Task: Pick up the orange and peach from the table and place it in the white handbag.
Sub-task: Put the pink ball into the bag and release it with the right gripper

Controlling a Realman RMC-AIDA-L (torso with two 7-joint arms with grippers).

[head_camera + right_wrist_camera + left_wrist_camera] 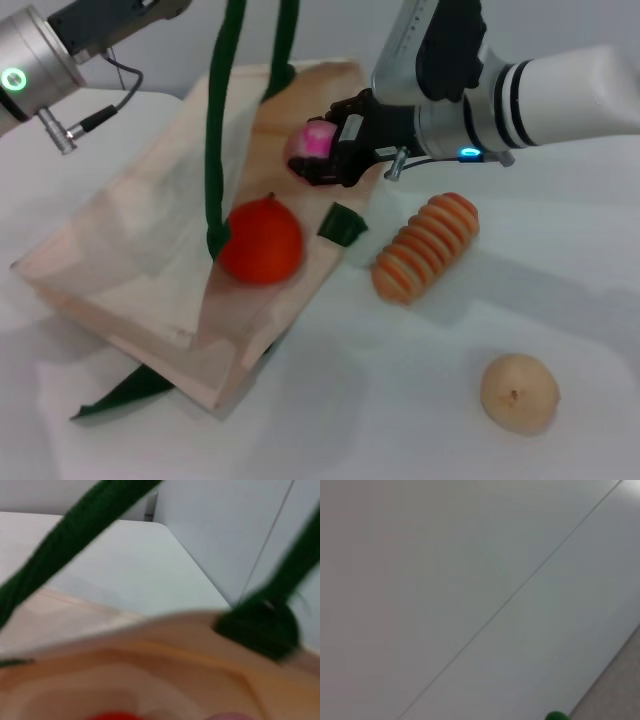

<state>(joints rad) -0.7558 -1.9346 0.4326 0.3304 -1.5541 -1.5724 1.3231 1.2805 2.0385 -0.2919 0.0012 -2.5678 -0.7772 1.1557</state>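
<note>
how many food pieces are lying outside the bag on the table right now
2. The ribbed orange-and-cream elongated piece lies just right of the cream cloth tote bag; the tan round fruit with a dimple sits nearer the front right. None seem hidden.

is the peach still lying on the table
No, the right pincer holds the peach over the bag's mouth.

The white handbag (pixel 140 250) is matt cloth with woven green straps; the orange (pixel 261 240) looks smooth.
</note>
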